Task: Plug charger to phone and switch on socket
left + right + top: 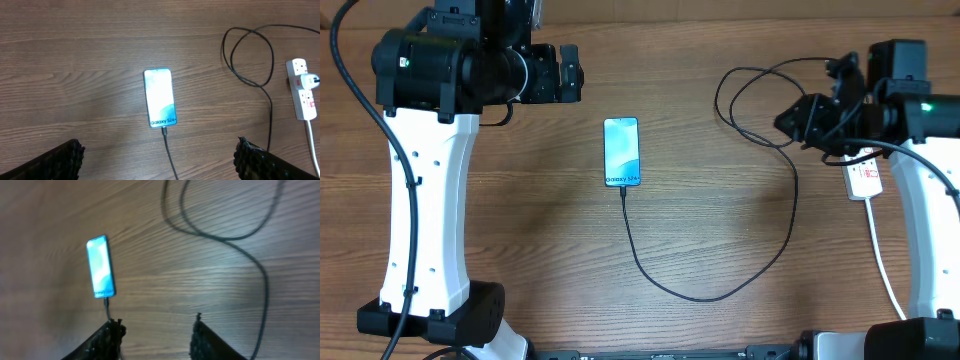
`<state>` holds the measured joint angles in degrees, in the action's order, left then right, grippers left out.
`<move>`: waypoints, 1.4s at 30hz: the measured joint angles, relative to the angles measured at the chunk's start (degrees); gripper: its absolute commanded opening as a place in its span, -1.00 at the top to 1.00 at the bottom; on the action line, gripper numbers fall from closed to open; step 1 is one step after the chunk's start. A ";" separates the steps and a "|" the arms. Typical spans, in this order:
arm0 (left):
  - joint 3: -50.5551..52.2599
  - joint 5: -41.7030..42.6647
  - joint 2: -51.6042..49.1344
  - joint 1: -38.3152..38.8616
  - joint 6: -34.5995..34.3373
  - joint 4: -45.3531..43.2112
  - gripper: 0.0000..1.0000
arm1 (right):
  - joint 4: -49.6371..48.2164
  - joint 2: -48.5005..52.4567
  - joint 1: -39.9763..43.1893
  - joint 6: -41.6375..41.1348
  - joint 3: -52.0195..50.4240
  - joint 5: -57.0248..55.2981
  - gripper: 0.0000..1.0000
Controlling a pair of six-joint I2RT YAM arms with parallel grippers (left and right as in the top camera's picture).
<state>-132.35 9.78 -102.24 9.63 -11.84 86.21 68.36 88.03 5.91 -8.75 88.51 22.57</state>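
Wide wooden surface (700, 60). The charger (794, 205) sweeps from the right, its tip in the phone's near end. The socket (865, 178) lies far right. Left hand (157, 145) is spread and right hand (157, 321) half open, both empty. The phone (621, 151) lies centre, lit.

The only words I can make out are on the phone (160, 98). Along the bottom end of its lit blue screen, dark letters spell "Galaxy S24+", and they read clearest from the left wrist camera. From overhead the same line shows as a row of tiny dark print, barely legible but matching those words. From the right wrist camera the screen is a blur and nothing reads. The socket (302, 92) carries red marks, too small to read as letters or numbers.
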 measured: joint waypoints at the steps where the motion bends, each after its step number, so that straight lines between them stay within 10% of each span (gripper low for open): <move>1: 0.00 0.00 0.00 0.00 0.00 0.00 -1.00 | -0.20 0.00 0.72 0.13 0.00 -0.44 0.32; 11: 0.00 0.00 0.00 0.00 0.00 0.00 -1.00 | -1.49 0.00 8.70 -0.11 0.00 -3.45 0.92; 42: 0.00 0.00 0.00 0.00 0.00 0.00 -1.00 | -2.75 6.73 19.98 -1.57 0.00 -6.56 0.93</move>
<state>-132.35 9.78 -102.24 9.63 -11.84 86.21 65.60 94.76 25.89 -10.33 88.51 16.01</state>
